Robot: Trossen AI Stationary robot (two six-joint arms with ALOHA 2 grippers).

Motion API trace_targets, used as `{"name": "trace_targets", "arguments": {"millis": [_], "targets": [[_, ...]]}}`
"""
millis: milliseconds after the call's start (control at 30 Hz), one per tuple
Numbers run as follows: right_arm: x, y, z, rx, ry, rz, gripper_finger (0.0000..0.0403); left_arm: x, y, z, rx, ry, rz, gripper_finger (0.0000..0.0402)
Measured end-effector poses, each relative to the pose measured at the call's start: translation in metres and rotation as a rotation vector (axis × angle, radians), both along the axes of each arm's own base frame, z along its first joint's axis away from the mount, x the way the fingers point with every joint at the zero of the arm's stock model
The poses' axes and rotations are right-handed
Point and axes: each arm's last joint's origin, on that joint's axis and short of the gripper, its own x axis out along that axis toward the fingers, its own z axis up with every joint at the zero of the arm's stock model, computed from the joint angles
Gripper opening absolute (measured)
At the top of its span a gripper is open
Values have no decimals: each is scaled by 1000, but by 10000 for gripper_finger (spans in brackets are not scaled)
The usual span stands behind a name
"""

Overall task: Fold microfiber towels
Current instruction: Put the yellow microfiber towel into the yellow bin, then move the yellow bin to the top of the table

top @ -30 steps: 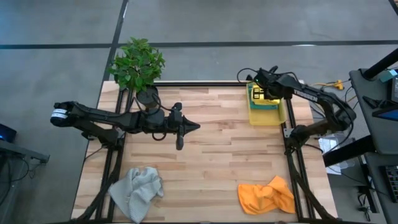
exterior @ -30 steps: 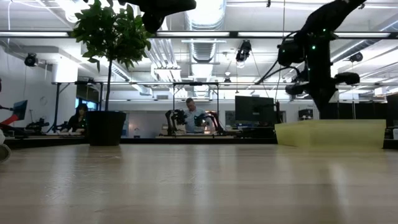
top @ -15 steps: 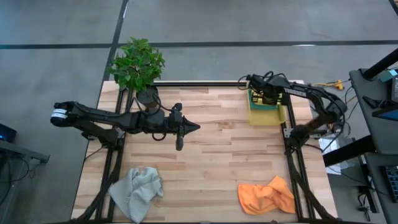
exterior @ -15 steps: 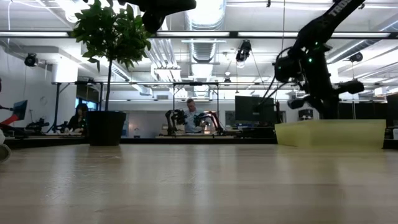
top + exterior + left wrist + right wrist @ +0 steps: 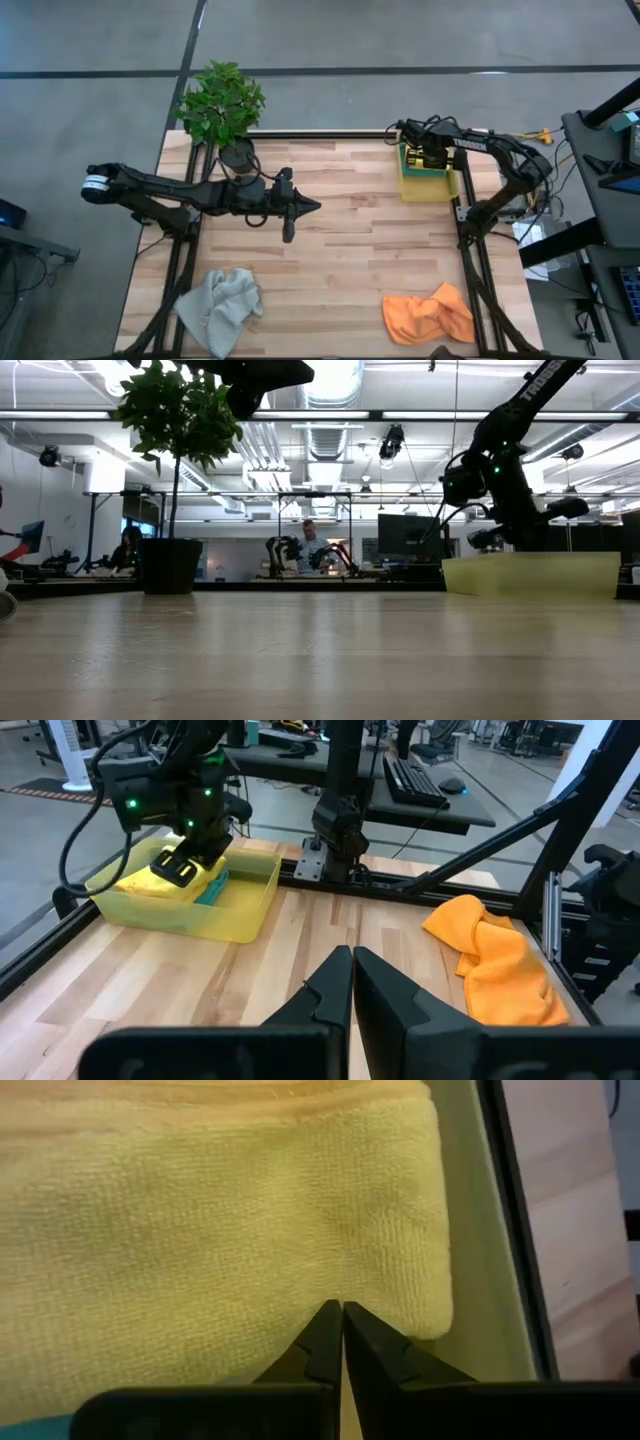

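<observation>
Roughly halfway, judging from how things lie. Two towels already put away in the yellow bin (image 5: 425, 175) at the upper right of the high view: a folded yellow towel (image 5: 220, 1230) filling the right wrist view, and a sliver of teal towel (image 5: 212, 888) beside it in the left wrist view. Whether the teal one is neatly folded cannot be told.

Still to do: two crumpled heaps on the wooden surface (image 5: 340, 240). Light grey towel (image 5: 222, 306) bunched at the lower left of the high view, orange towel (image 5: 428, 314) bunched at the lower right, well apart from each other and from the bin. Neither flattened nor folded.

Right claw (image 5: 428, 158) down inside the bin, fingers pressed together with nothing between them, tips just over the yellow towel; touching or a shade above, hard to say. Probably finishing the placing of that towel.

Left claw (image 5: 289, 207) hanging above the middle of the surface in the high view, also pinched closed and empty, near none of the cloths. Seen past its joined fingers in the left wrist view: the bin at upper left, the orange heap at right.

Potted plant (image 5: 222, 105) at the upper left corner, clear of the work. People in the room beyond, far behind in the low view.
</observation>
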Motion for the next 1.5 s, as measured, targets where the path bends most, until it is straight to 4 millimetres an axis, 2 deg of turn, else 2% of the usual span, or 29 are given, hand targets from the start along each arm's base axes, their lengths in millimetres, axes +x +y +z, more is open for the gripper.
{"name": "trace_targets", "arguments": {"millis": [100,300,633,767,900,1033,1133,1267,1367,1500], "targets": [[-1,3,3,-12,-5,-33,9,0,0,0,0,0,0,0],[6,14,22,-154,-72,-62,9,0,0,-1,0,0,0,0],[16,5,-1,-63,-54,8,9,0,0,-1,0,2,0,0],[14,9,-1,-41,-27,-16,9,0,0,-1,0,3,0,0],[14,20,17,-141,2,-3,9,0,0,-1,0,4,1,0],[11,42,46,-273,-4,70,9,0,0,-1,0,4,0,0],[8,62,70,-353,-70,183,9,0,0,-1,0,4,1,0],[6,88,93,-401,-226,441,9,0,0,-1,2,4,1,0],[7,97,94,-379,-398,492,9,0,0,-1,27,5,-3,0],[4,89,75,-336,-385,326,9,0,0,-1,57,4,-8,0]]}}
